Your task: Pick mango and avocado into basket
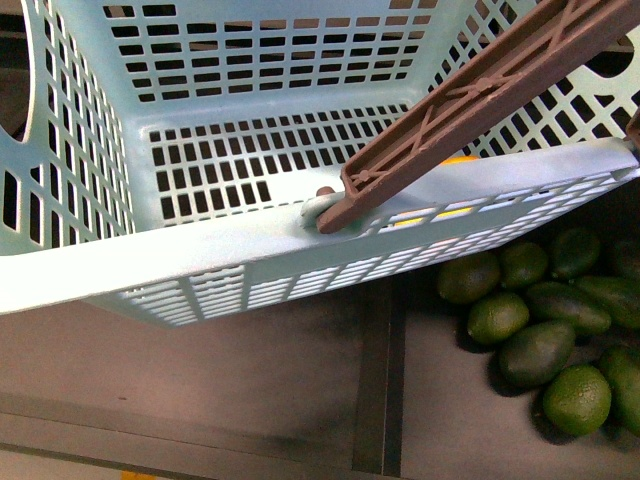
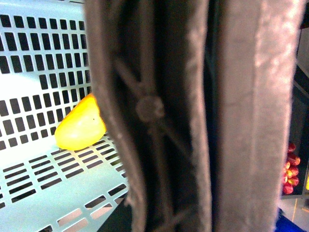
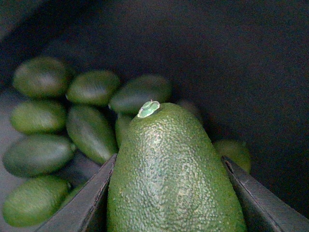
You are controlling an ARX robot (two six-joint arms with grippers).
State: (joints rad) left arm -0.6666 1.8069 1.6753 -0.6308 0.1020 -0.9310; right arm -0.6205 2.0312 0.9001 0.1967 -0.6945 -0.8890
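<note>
front view shows the tilted basket (image 1: 200, 260) and brown handle (image 1: 480, 100) beside loose avocados (image 1: 540, 345); left wrist view plainly shows the mango (image 2: 79, 126) lying inside. right wrist view: right gripper (image 3: 171, 208) jaws part-open, pressing both sides of the avocado (image 3: 169, 159); left gripper unseen.

The basket (image 1: 200, 260) fills the upper frame, the mango (image 2: 79, 125) inside it. The heaped avocados (image 1: 540, 350) lie lower right, behind the avocado (image 3: 169, 159) in the right tool (image 3: 171, 198).

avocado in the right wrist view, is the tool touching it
Touching. The right wrist view shows the avocado wedged between the right tool's fingers, both flush against its sides, no gap.
</note>
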